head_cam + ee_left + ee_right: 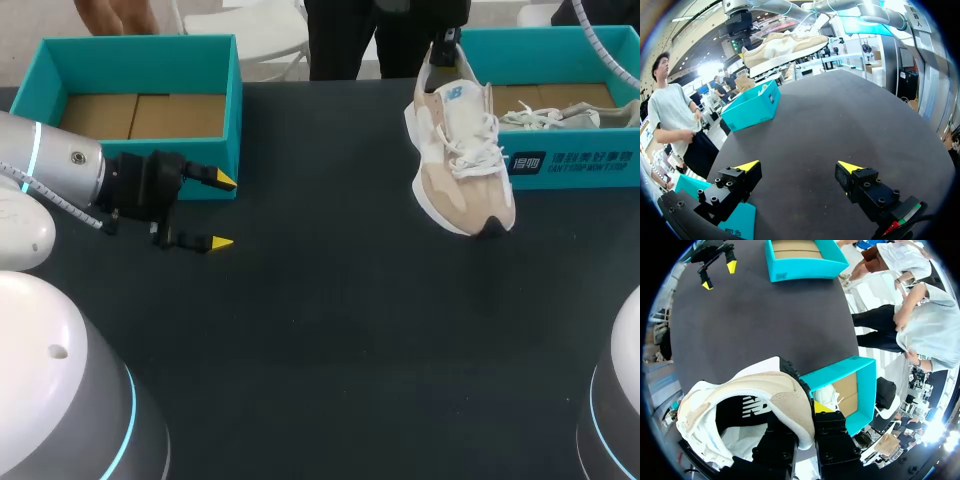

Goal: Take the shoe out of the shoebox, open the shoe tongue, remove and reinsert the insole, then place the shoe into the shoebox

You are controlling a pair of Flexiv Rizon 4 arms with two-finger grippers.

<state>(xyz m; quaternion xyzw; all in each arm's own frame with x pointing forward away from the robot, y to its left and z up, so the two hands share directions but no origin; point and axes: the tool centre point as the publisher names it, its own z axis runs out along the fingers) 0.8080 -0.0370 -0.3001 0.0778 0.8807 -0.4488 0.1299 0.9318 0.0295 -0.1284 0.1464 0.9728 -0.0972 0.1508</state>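
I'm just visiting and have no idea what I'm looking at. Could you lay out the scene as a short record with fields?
Held item: beige and white shoe, hanging by its heel above the table
Right gripper: shut on the shoe's heel
Left gripper: open, holding nothing, beside the left box
Left box: teal, only its cardboard floor showing
Right shoebox: teal, with a second shoe inside

Black tabletop [330,330], matte and dark throughout; at the far left corner, an open teal box [140,65] with brown cardboard floor. Inside the shoebox [570,160] far right, a grey sneaker [565,117] with loose white laces.
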